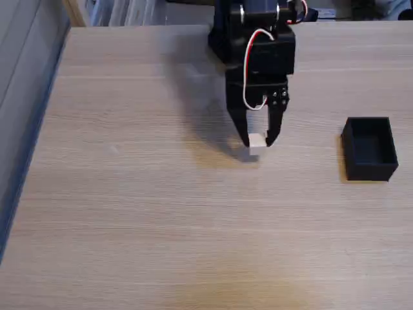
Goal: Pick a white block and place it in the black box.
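Bare wooden worktop point(193, 245) nearest. Mid-worktop, toward the far edge: gripper point(258, 141) pinching white block point(257, 141) between its fingers. Near the right edge, well apart: open black box point(370, 149), nothing between.

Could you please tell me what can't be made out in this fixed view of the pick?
- White block: whether it is lifted or resting on the table is unclear; the end effector fingers flank it.
- Arm base: cut off by the top edge.
- Black box: its near inner wall is hidden by its own rim.
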Robot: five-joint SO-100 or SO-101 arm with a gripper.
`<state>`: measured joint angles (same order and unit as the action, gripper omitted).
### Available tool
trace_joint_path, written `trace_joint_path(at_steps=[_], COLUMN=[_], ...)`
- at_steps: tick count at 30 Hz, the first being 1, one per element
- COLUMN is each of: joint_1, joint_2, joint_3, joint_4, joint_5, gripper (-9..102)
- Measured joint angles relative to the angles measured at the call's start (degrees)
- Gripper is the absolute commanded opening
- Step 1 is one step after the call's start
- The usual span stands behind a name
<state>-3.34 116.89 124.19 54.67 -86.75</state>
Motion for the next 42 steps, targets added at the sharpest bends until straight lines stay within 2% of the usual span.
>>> trace_joint_path(at_steps=[9, 14, 18, 24, 42], joint_1=[-17.58, -27.25, -31.29, -32.26, -31.11], joint_2=[1.41, -4.13, -9.67, -17.31, -31.11], joint_3=[-19.25, -30.5, -36.91, -43.07, -56.43], joint_4=[26.37, 32.96, 33.93, 32.87, 31.38], joint_5=[4.13, 11.69, 15.64, 19.34, 20.48], gripper=[0, 0, 0, 1, 3])
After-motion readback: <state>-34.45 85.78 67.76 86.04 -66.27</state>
